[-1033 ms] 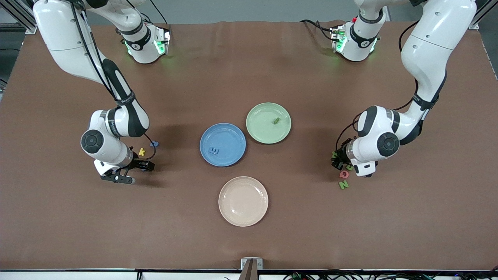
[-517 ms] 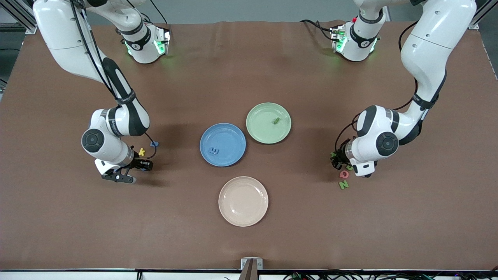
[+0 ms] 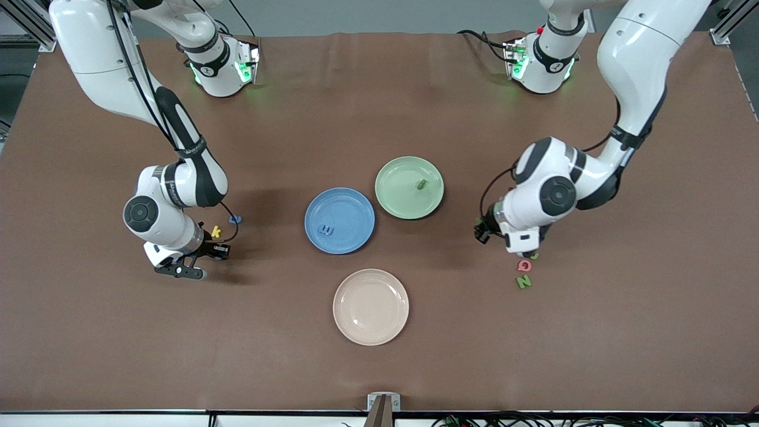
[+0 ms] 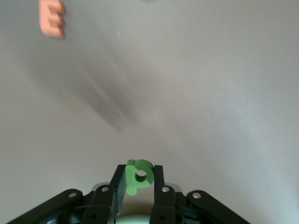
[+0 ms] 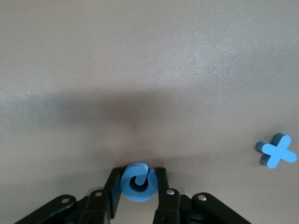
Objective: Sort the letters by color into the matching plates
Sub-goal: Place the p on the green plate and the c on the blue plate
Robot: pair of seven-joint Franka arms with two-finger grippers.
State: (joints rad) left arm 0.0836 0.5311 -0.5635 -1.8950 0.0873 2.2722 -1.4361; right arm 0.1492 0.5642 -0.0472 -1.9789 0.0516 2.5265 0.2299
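The blue plate [image 3: 351, 207] holds one blue letter [image 3: 325, 229]. The pale green plate [image 3: 396, 196], beside it, holds one green letter [image 3: 421, 184]. My left gripper [image 4: 138, 179] is shut on a green letter P [image 4: 138, 176]. It hangs over bare table [image 3: 481, 232] between the green plate and a letter cluster. My right gripper [image 5: 138, 184] is shut on a round blue letter [image 5: 138, 183], low over the table [image 3: 188, 271] toward the right arm's end. A blue X [image 5: 276, 150] lies on the table close by. Another blue letter [image 3: 235, 219] lies near the right arm.
A beige plate [image 3: 370, 306] sits nearest the front camera. A yellow k [image 3: 216, 231] lies by the right arm. A red Q [image 3: 524, 265], a green N [image 3: 523, 282] and a green letter [image 3: 534, 255] lie by the left arm. An orange E [image 4: 51, 18] shows in the left wrist view.
My left arm has lifted off the letter cluster and swung toward the plates with the green P. My right arm has barely moved.
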